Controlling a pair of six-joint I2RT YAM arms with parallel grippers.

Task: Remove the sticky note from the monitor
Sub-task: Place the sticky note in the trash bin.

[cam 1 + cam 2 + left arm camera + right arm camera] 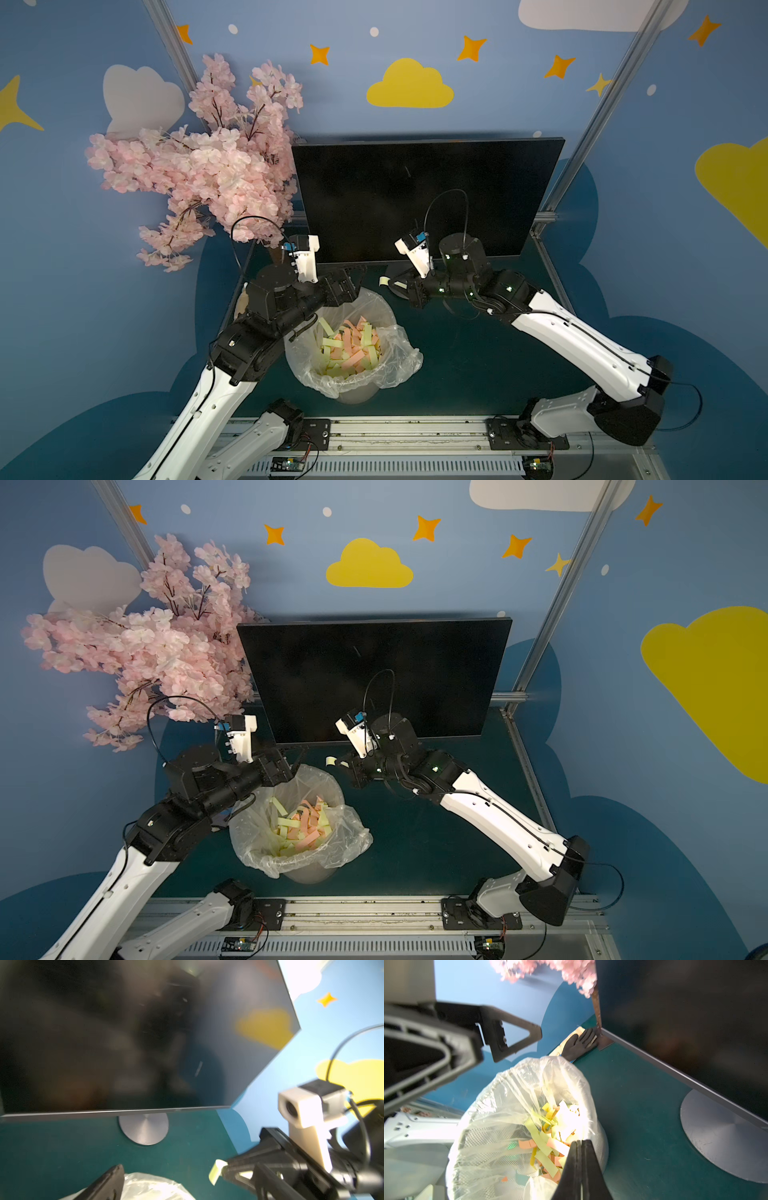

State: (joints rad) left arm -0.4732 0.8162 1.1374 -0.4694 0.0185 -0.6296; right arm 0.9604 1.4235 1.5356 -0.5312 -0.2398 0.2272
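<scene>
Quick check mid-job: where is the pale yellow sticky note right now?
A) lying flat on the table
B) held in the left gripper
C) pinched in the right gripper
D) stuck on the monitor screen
C: the sticky note pokes out of the shut right gripper, clear of the monitor, whose screen shows no note.

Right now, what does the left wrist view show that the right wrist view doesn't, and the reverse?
Only the left wrist view: the curled note, pinched in the right end effector, clear of the screen. Only the right wrist view: the coloured strips piled inside the bag, and the blossoms. Both: the monitor, its round base and part of that bag.
</scene>
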